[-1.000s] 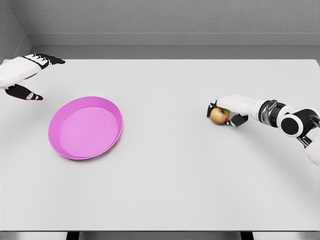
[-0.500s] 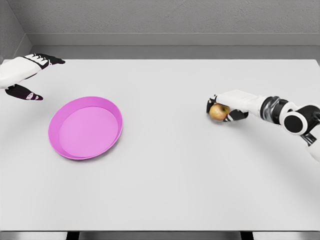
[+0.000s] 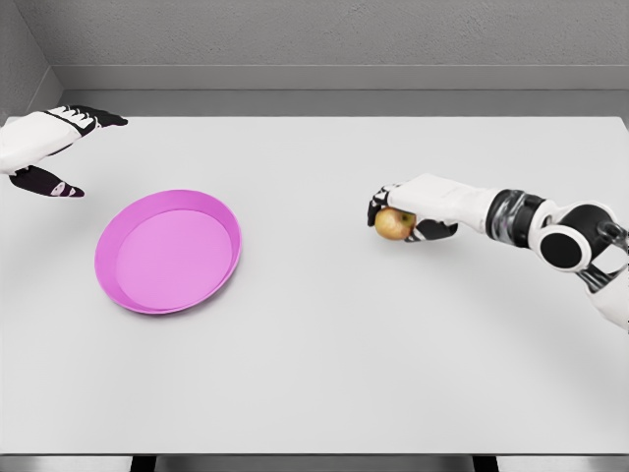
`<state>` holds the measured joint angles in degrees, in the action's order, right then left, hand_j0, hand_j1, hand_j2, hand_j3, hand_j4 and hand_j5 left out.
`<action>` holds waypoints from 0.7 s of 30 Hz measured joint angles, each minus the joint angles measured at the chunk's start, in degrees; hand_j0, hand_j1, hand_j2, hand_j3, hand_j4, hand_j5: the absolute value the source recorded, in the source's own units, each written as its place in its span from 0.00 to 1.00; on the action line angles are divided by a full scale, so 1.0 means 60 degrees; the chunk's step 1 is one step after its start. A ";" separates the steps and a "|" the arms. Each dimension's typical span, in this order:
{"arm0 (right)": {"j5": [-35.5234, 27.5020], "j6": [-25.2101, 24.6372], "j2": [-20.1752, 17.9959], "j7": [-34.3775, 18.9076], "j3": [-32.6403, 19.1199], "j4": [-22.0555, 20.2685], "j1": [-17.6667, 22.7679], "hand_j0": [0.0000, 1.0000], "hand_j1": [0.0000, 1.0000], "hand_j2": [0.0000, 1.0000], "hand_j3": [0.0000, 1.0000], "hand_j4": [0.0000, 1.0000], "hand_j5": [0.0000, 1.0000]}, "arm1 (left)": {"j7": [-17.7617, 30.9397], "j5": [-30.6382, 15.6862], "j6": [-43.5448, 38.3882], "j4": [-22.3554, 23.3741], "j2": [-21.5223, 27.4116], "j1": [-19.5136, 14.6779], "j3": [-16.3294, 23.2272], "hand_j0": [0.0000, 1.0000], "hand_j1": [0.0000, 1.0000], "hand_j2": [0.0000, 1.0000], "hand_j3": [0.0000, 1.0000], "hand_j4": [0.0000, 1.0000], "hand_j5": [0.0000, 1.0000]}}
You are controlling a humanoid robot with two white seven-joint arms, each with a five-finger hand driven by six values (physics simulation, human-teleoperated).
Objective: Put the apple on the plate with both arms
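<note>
White table (image 3: 324, 364); grey wall (image 3: 324, 34) behind its far edge.

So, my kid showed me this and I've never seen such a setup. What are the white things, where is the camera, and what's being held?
This is a simulator's render, seen from a camera on a humanoid robot's head, looking down at a white table. The white shapes are its two arms, each ending in a five-finger hand. The right hand, reaching in from the right, has its fingers wrapped over an apple. The left hand hovers open at the far left, holding nothing. A pink plate lies on the table between them, with nothing on it.
</note>
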<state>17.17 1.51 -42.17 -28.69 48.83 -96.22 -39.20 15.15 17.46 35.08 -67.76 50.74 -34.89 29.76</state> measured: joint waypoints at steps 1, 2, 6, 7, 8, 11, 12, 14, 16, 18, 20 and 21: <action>0.0000 0.0003 0.0078 -0.0017 0.0019 -0.0079 0.0000 0.41 0.41 0.41 0.41 0.41 0.41 | 0.0000 0.0000 0.0000 0.0000 0.0000 0.0000 0.0000 1.00 1.00 1.00 1.00 1.00 1.00; -0.0001 0.0006 0.0179 -0.0037 0.0037 -0.0135 0.0000 0.41 0.41 0.41 0.41 0.41 0.41 | 0.0000 -0.0001 0.0000 0.0000 0.0000 0.0000 -0.0001 1.00 1.00 1.00 1.00 1.00 1.00; -0.0001 0.0005 0.0643 -0.0195 0.0079 -0.0234 0.0000 0.41 0.41 0.41 0.41 0.41 0.41 | 0.0000 -0.0001 0.0000 0.0000 0.0001 0.0000 0.0000 1.00 1.00 1.00 1.00 1.00 1.00; -0.0004 0.0003 0.0741 -0.0219 0.0086 -0.0242 0.0000 0.41 0.41 0.41 0.41 0.41 0.41 | 0.0000 -0.0002 0.0000 0.0000 0.0001 0.0000 0.0001 1.00 1.00 1.00 1.00 1.00 1.00; -0.0003 -0.0002 0.0822 -0.0236 0.0094 -0.0244 0.0000 0.41 0.41 0.41 0.41 0.41 0.41 | 0.0000 -0.0001 0.0000 0.0000 0.0002 0.0000 0.0000 1.00 1.00 1.00 1.00 1.00 1.00; -0.0004 -0.0031 0.1044 -0.0262 0.0183 -0.0227 0.0000 0.41 0.41 0.41 0.41 0.41 0.41 | 0.0000 -0.0002 0.0000 0.0000 0.0006 0.0000 0.0000 1.00 1.00 1.00 1.00 1.00 1.00; -0.0002 -0.0039 0.1089 -0.0265 0.0204 -0.0221 0.0000 0.41 0.41 0.41 0.41 0.41 0.41 | 0.0000 -0.0002 0.0000 0.0000 0.0007 0.0000 0.0000 1.00 1.00 1.00 1.00 1.00 1.00; 0.0000 -0.0053 0.1154 -0.0270 0.0232 -0.0213 0.0000 0.41 0.41 0.41 0.41 0.41 0.41 | 0.0000 -0.0003 0.0000 0.0000 0.0007 0.0000 -0.0001 1.00 1.00 1.00 1.00 1.00 1.00; 0.0001 -0.0064 0.1230 -0.0273 0.0246 -0.0203 0.0000 0.41 0.41 0.41 0.41 0.41 0.41 | 0.0000 -0.0003 0.0000 0.0000 0.0010 0.0000 -0.0001 1.00 1.00 1.00 1.00 1.00 1.00; 0.0004 -0.0070 0.1274 -0.0274 0.0253 -0.0184 -0.0015 0.42 0.42 0.42 0.42 0.42 0.42 | 0.0000 -0.0004 0.0000 0.0000 0.0012 0.0000 -0.0001 1.00 1.00 1.00 1.00 1.00 1.00; 0.0007 -0.0073 0.1297 -0.0275 0.0257 -0.0174 -0.0015 0.42 0.42 0.42 0.42 0.42 0.42 | 0.0000 -0.0004 0.0000 0.0000 0.0013 0.0000 -0.0001 1.00 1.00 1.00 1.00 1.00 1.00; 0.0008 -0.0074 0.1303 -0.0274 0.0258 -0.0173 -0.0015 0.42 0.42 0.42 0.42 0.42 0.42 | 0.0000 -0.0002 0.0000 0.0000 0.0014 0.0000 -0.0001 1.00 1.00 1.00 1.00 1.00 1.00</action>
<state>17.21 1.07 -34.35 -30.34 50.38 -97.26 -39.29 15.15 17.45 35.08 -67.76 50.82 -34.89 29.76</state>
